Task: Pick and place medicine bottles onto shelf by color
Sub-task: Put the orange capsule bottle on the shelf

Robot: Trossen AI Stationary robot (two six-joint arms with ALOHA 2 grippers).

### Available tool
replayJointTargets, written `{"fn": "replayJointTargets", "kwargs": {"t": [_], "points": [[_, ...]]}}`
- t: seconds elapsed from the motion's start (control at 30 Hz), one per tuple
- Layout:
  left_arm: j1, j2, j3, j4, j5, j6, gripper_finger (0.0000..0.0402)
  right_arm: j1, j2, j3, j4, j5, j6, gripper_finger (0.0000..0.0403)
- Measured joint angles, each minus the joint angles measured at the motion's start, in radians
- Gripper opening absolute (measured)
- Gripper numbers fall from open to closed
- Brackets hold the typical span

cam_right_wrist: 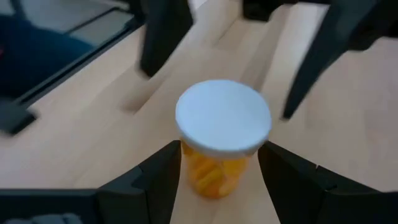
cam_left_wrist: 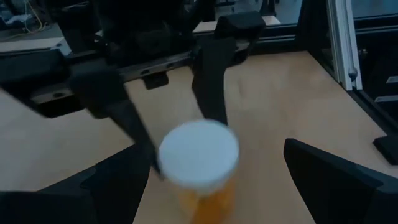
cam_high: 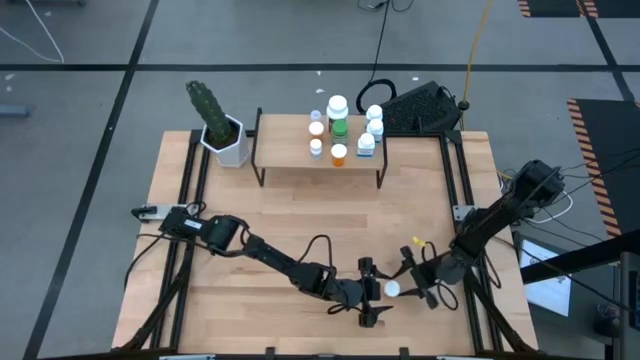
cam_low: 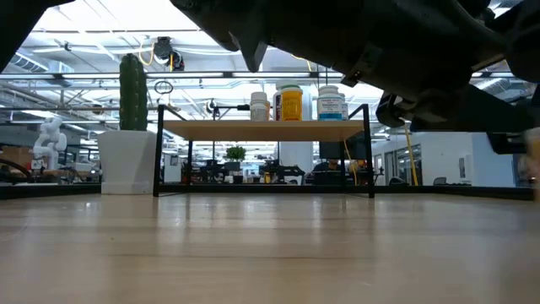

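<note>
An orange medicine bottle [cam_right_wrist: 214, 171] with a white cap [cam_high: 392, 289] is held upright near the table's front edge, right of the middle. My right gripper [cam_right_wrist: 219, 150] reaches it from the right and is shut on it. My left gripper [cam_left_wrist: 217, 186] comes from the left and is open, with a finger on either side of the bottle, not touching. The shelf [cam_high: 285, 152] stands at the far edge on thin black legs. Several bottles stand on it: a green one [cam_high: 338, 118], an orange one [cam_high: 339, 154] and blue-white ones [cam_high: 367, 143]. My right gripper pinches the bottle's orange body [cam_right_wrist: 188, 167], just under the cap, between its two fingers [cam_right_wrist: 163, 177]. The fingers come from the table's right, slanting slightly down. The bottle is upright, cap up, and is held with its base off the tabletop.
A white hexagonal pot with a green cactus [cam_high: 222, 135] stands left of the shelf. A black device [cam_high: 424, 108] lies behind the shelf's right end. Bare wood [cam_high: 300, 215] stretches between the shelf and the two grippers. In the low view the arms fill the top.
</note>
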Motion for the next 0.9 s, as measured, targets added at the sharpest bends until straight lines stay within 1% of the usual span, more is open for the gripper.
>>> {"fn": "replayJointTargets", "kwargs": {"t": [0.13, 0.3, 0.5, 0.57, 0.67, 0.9], "points": [[0.0, 0.0, 0.0, -0.028, -0.016, -0.022, 0.0365, -0.052, 0.059, 0.011, 0.084, -0.001, -0.03, 0.0208], [-0.003, -0.001, 0.0, -0.069, -0.081, -0.082, 0.0365, -0.083, 0.108, 0.048, 0.081, -0.003, -0.074, 0.0208], [-0.002, -0.002, 0.001, -0.089, -0.111, -0.119, 0.0364, -0.084, 0.097, 0.053, 0.063, 0.0, -0.071, 0.0208], [-0.002, -0.002, 0.001, -0.089, -0.112, -0.127, 0.0358, -0.078, 0.095, 0.051, 0.062, -0.002, -0.066, 0.0208], [-0.001, -0.002, 0.001, -0.097, -0.119, -0.132, 0.0331, -0.074, 0.095, 0.048, 0.057, -0.006, -0.057, 0.0216], [0.006, -0.002, 0.001, -0.116, -0.13, -0.167, 0.023, -0.074, 0.095, 0.047, 0.052, 0.004, -0.05, 0.0249]]}}
